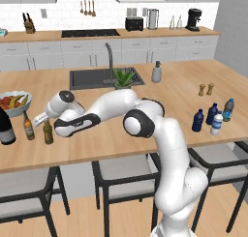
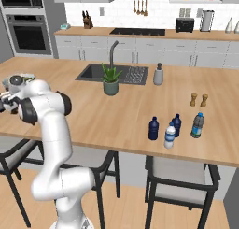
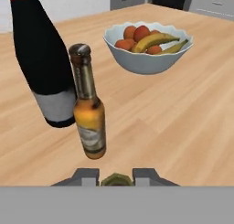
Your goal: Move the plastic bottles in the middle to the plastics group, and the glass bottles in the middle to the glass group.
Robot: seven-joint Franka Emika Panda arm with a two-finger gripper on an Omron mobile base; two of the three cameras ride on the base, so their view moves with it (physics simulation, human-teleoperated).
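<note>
My gripper (image 1: 42, 120) is shut on the neck of the slim olive-green beer bottle (image 1: 48, 132), which stands upright on the island's left end. In the hand view its greenish cap (image 3: 116, 179) sits between my fingertips. Just beyond it stand the amber-brown bottle (image 3: 89, 115) and the large dark wine bottle (image 3: 43, 67) of the glass group. At the island's right end the squat dark blue bottle (image 1: 197, 120) and the clear white-capped bottle (image 1: 216, 124) stand beside another dark blue bottle (image 1: 211, 113) and the light blue bottle (image 1: 228, 110) of the plastics group.
A white fruit bowl (image 3: 148, 58) sits behind the glass bottles. A sink (image 1: 87, 79), a potted plant (image 1: 124, 78), a soap dispenser (image 1: 156, 72) and two small shakers (image 1: 206, 89) stand on the island. Stools (image 1: 121, 175) line its near edge.
</note>
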